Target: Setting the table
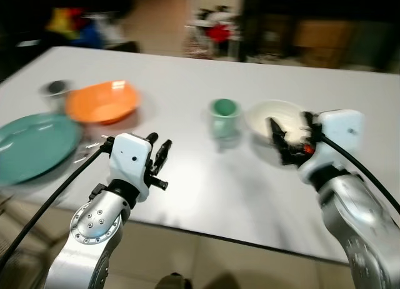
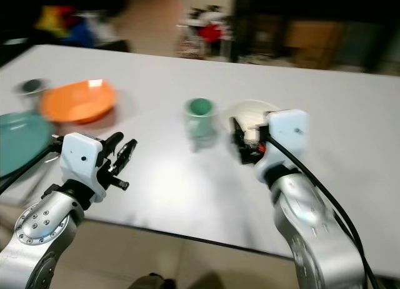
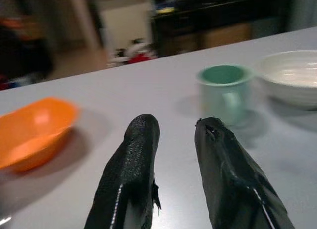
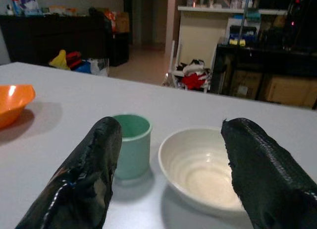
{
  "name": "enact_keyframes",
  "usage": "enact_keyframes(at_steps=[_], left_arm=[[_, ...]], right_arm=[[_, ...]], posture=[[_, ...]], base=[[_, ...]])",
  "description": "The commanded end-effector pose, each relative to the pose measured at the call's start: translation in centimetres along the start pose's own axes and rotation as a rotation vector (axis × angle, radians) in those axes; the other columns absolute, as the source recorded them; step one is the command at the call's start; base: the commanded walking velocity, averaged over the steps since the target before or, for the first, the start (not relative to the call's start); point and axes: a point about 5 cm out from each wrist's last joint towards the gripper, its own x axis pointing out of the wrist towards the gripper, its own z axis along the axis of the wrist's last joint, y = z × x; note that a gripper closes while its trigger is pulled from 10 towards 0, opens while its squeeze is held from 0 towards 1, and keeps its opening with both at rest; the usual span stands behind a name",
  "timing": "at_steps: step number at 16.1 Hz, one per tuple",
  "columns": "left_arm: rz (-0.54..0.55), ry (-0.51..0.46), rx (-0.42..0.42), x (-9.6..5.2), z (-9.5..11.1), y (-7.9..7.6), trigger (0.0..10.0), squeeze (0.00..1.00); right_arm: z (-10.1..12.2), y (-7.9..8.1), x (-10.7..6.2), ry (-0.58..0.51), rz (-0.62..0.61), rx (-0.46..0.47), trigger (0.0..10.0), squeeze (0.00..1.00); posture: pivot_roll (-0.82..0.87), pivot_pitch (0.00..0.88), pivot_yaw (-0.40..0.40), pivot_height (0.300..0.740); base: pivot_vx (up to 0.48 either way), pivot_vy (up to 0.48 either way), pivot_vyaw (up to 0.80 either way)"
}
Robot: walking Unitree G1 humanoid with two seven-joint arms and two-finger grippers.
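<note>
Your right gripper (image 4: 168,174) is raised over the near side of the white table (image 1: 187,195), forearm angled up from the lower right, its two black fingers (image 4: 84,179) spread wide apart and holding nothing. Seen along the wrist, these fingers frame the white bowl (image 4: 200,167), which lies just ahead of the tips; neither finger touches its rim.

The green cup (image 1: 224,117) stands upright just beside the white bowl, on the bowl's left, near the table's middle.

Your left gripper (image 3: 176,140) is held above the table's near edge, forearm bent upward from the lower left, wrist turned so that the fingers point across the table toward the green cup. Its fingers stand a small gap apart, with nothing between them.

The orange bowl (image 1: 101,101) sits farther to the left, and the teal plate (image 1: 31,145) lies nearer the left edge, just beside it. A small dark-topped object (image 1: 55,89) behind the teal plate is too blurred to name.
</note>
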Motion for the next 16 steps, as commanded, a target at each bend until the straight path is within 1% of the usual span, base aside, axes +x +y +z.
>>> enact_keyframes(at_steps=[1,3,4,6,9,11,12,14,16], left_arm=[[0.001,-0.017,0.006,0.3,0.3,-0.1,10.0,0.0],[0.0,-0.01,-0.002,0.3,0.0,-0.2,10.0,0.0],[-0.003,-0.002,-0.014,0.3,-0.1,-0.3,10.0,0.0],[0.009,0.008,-0.007,0.5,-0.3,0.0,10.0,0.0],[0.002,0.009,-0.011,0.6,-0.4,-0.2,10.0,0.0],[0.004,0.014,-0.005,0.9,-0.5,-0.3,10.0,0.0],[0.011,0.002,-0.031,0.9,-0.1,-0.4,10.0,0.0],[0.03,0.007,-0.036,0.7,-0.2,-0.1,10.0,0.0],[0.003,0.009,-0.027,0.5,-0.3,-0.4,10.0,0.0]], right_arm=[[0.2,-0.7,-0.4,-0.025,-0.057,0.002,10.0,1.0],[-0.1,-0.5,-0.7,-0.017,-0.074,0.036,10.0,1.0],[-0.6,-0.2,-1.0,0.003,-0.041,0.051,10.0,1.0],[-1.0,0.3,-1.1,0.005,-0.001,0.035,10.0,1.0],[-1.8,1.0,-1.0,0.027,0.048,0.039,10.0,1.0],[-1.9,1.3,-0.9,0.031,0.057,0.034,10.0,1.0],[-1.9,1.3,-0.8,0.03,0.058,0.042,10.0,1.0],[-2.2,1.5,-0.6,0.033,0.061,0.064,10.0,1.0],[-2.4,1.9,-0.6,0.04,0.086,0.068,10.0,1.0]], posture=[[0.07,0.0,0.078,0.74],[0.06,0.0,0.085,0.74],[0.06,0.0,0.082,0.74],[0.05,0.0,0.082,0.74],[0.05,0.0,0.089,0.74],[0.05,0.0,0.099,0.74],[0.06,0.0,0.082,0.74],[0.07,0.0,0.083,0.74],[0.08,0.0,0.076,0.74]], base=[[0.0,0.0,0.8],[0.0,0.0,0.8],[0.0,0.0,0.8],[0.0,0.0,0.8],[0.0,0.0,0.8],[0.0,0.0,0.8],[0.0,0.0,0.8],[0.0,0.0,0.8],[0.0,0.0,0.8]])
